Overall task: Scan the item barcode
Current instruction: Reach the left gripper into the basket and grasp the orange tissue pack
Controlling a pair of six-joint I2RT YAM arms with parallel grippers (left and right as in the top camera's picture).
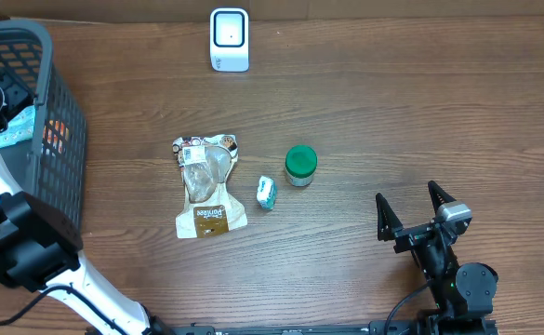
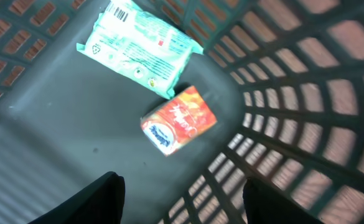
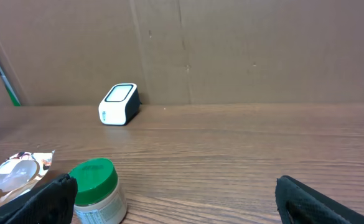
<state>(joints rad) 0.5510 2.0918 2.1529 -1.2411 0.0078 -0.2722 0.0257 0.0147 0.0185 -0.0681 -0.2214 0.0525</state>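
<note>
- My left pincer (image 2: 182,186) hangs inside the dark basket (image 1: 32,35), released: its two fingers stand apart with only the basket floor between them.
- Just ahead of those fingers lies the orange-red pack (image 2: 178,127), flat on the basket floor and near the lattice wall.
- In my left wrist view its long axis runs on a slant from lower left to upper right. Its white-marked end points to the lower left, towards my left-hand finger.
- Beyond it lies a mint-green packet (image 2: 138,46), also flat, with one corner just beside the orange-red pack. I cannot tell whether they touch.
- The packet's long axis slants from upper left to lower right. A barcode shows face up at the upper-left end.
- The white scanner (image 1: 229,39) stands at the far edge of the table (image 1: 420,102), well apart from the basket.
- My right pincer (image 1: 406,194) is raised at the near right of the table, spread wide and holding nothing.
- Between basket and right pincer lie a pouch (image 1: 206,186), a small teal packet (image 1: 266,193) and a green-lidded jar (image 1: 300,166), the jar upright.
</note>
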